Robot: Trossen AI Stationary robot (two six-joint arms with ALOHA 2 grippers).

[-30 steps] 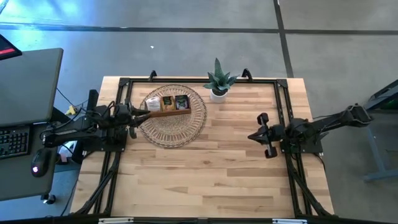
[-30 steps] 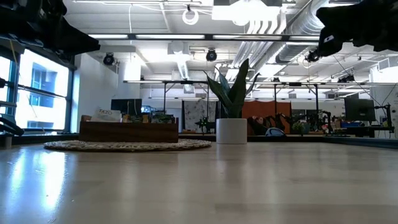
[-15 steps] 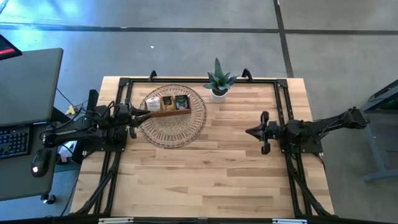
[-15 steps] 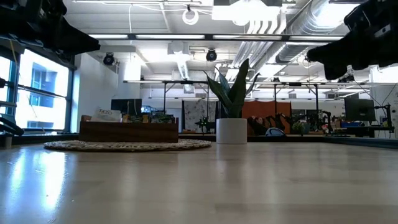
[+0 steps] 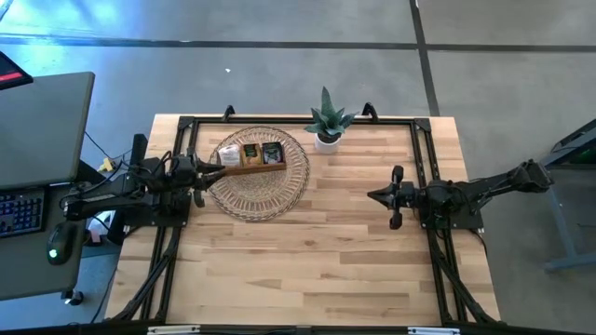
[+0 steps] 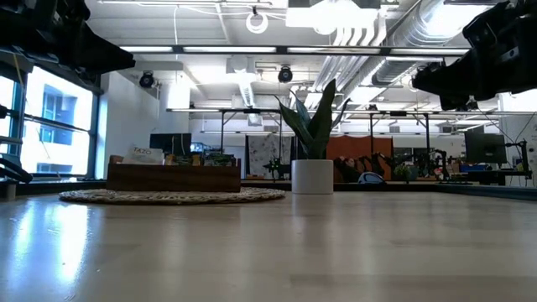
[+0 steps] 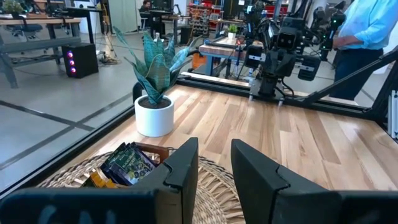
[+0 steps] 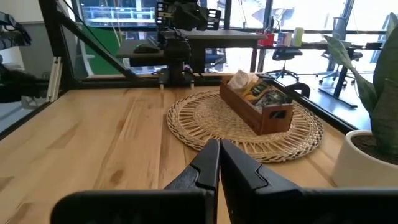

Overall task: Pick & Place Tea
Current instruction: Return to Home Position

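Observation:
The tea sachets (image 5: 261, 152) stand in a brown wooden divided tray (image 5: 251, 158). The tray rests on a round woven mat (image 5: 265, 186) at the table's far left. Orange and dark green packets (image 7: 127, 165) show in the left wrist view, and the tray's sachets (image 8: 261, 93) in the right wrist view. My left gripper (image 5: 219, 171) hovers at the mat's left rim beside the tray, its fingers slightly open (image 7: 214, 143). My right gripper (image 5: 372, 196) hangs above the table's right half, well away from the tray, shut (image 8: 219, 144). Neither holds anything.
A small potted green plant (image 5: 326, 126) stands at the far edge, right of the mat. Black frame rails (image 5: 424, 158) run along the table's sides. Bare wood (image 5: 307, 251) spans the middle and near half. A person in a blue shirt (image 7: 373, 25) stands beyond the table.
My right gripper has come down closer to the table and shifted a little toward the table's left, turning at the wrist, then settled. My left arm, the tray and the sachets have stayed where they were.

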